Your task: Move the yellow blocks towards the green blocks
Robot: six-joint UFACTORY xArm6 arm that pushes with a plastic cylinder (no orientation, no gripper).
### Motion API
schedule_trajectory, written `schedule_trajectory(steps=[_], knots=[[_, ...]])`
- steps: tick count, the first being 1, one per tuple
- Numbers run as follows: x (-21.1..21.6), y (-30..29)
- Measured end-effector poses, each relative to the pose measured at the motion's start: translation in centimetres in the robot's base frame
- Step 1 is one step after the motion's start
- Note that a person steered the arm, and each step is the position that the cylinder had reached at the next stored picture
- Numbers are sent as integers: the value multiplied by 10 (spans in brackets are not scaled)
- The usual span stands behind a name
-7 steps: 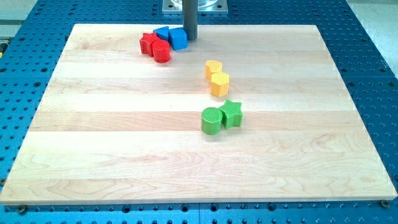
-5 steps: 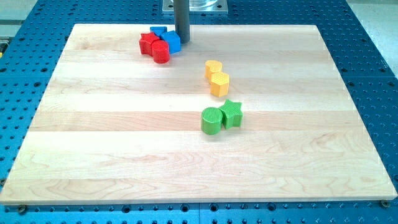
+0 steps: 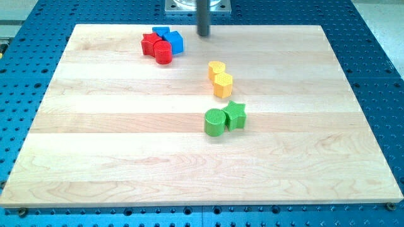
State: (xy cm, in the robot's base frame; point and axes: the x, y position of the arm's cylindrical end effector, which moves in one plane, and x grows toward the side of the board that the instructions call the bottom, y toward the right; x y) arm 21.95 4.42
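Note:
Two yellow blocks stand touching near the board's middle: a heart-like one [image 3: 216,69] and a hexagon [image 3: 223,84] just below it. A green cylinder [image 3: 214,122] and a green star [image 3: 235,115] touch each other a short way below the yellow hexagon. My tip [image 3: 204,34] is at the view's top, near the board's top edge, right of the blue blocks and well above the yellow blocks, touching no block.
At the top left a cluster holds a red star [image 3: 150,43], a red cylinder [image 3: 164,53], a blue cube [image 3: 173,42] and a small blue block [image 3: 161,31]. The wooden board [image 3: 95,157] lies on a blue perforated table.
My tip first moved left against the blue cube, nudging it into the red blocks, then moved right and away to the top middle. Yellow and green blocks have not moved.

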Motion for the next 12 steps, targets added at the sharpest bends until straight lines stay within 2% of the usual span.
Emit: schedule_trajectory(steps=[1, 4, 5, 6, 7, 8, 9, 11, 12], knots=[[17, 78], [32, 81], [58, 81], [91, 69], [117, 32], [129, 21], [186, -2], [218, -42], [211, -83]])
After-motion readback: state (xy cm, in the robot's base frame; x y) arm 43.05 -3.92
